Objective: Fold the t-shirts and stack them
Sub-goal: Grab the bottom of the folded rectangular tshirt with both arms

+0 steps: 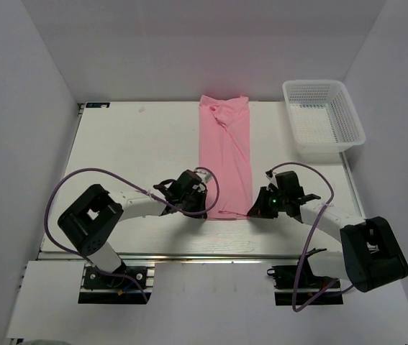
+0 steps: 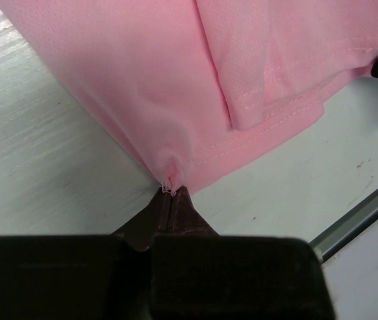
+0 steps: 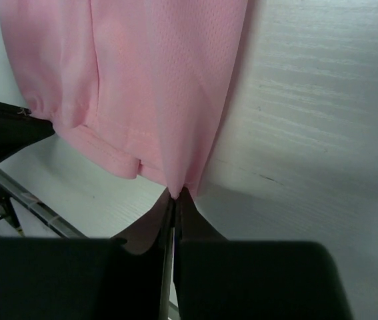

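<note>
The light-pink t-shirt [image 1: 225, 154] lies as a long narrow folded strip down the middle of the table, its near hem toward me. My left gripper [image 1: 205, 210] is shut on the near left corner of the hem; the left wrist view shows the t-shirt [image 2: 175, 87] pinched at the fingertips [image 2: 172, 200]. My right gripper [image 1: 250, 213] is shut on the near right corner; the right wrist view shows the t-shirt [image 3: 155, 87] gathered into the closed tips [image 3: 177, 200]. Both corners are low, close to the tabletop.
A white plastic mesh basket [image 1: 324, 115] stands at the far right of the white table [image 1: 132, 151]. The table's metal front rail [image 1: 211, 248] runs just on the near side of the grippers. White walls enclose the back and sides.
</note>
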### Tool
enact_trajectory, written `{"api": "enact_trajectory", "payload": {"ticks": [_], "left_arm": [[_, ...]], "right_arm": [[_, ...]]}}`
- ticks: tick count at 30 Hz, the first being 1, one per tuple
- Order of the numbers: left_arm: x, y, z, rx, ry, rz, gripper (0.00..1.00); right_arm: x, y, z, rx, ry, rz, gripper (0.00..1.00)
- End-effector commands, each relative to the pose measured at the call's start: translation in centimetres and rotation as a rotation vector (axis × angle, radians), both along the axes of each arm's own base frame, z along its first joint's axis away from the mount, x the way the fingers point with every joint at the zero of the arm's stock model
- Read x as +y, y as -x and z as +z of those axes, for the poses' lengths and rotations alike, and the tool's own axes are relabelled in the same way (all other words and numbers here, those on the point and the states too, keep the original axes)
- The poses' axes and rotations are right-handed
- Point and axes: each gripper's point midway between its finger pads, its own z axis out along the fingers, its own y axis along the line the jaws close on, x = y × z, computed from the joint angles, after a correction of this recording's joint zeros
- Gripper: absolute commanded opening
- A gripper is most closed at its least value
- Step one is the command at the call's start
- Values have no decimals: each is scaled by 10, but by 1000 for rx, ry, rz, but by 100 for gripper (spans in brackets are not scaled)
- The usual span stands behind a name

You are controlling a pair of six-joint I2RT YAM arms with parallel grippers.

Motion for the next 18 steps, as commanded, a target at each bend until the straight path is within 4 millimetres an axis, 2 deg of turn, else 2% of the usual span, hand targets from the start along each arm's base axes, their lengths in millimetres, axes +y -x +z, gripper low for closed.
{"api": "enact_trajectory", "payload": {"ticks": [1, 5, 6, 8, 9, 10, 12, 14, 15, 16, 17, 18], "left_arm": [[-1, 10, -2, 20, -20, -28, 0], [-8, 21, 17, 28, 36, -72, 0], [-8, 25, 29, 14, 50, -81, 0], [6, 34, 31, 40, 6, -71, 0], [10, 37, 34, 42, -5, -78, 0], [12, 39, 41, 34, 4, -79, 0], [12, 42, 44, 41, 11, -86, 0], [6, 36, 56, 16, 36, -87, 0], [5, 35, 55, 20, 25, -93, 0], [1, 26, 63, 6, 40, -82, 0], [1, 19, 61, 3, 31, -67, 0], [-3, 7, 68, -32, 27, -34, 0]], "right_arm": [[11, 2, 12, -31, -78, 45, 0], [17, 19, 23, -30, -134, 118, 0], [19, 23, 26, -26, -149, 137, 0], [19, 35, 36, -20, -176, 166, 0], [18, 35, 42, -48, -176, 173, 0], [16, 39, 41, -35, -167, 174, 0], [14, 40, 47, -53, -165, 175, 0], [18, 35, 53, -79, -179, 184, 0], [19, 35, 53, -69, -186, 184, 0], [20, 29, 59, -87, -188, 184, 0], [21, 26, 55, -66, -180, 182, 0], [20, 22, 54, -67, -166, 173, 0]]}}
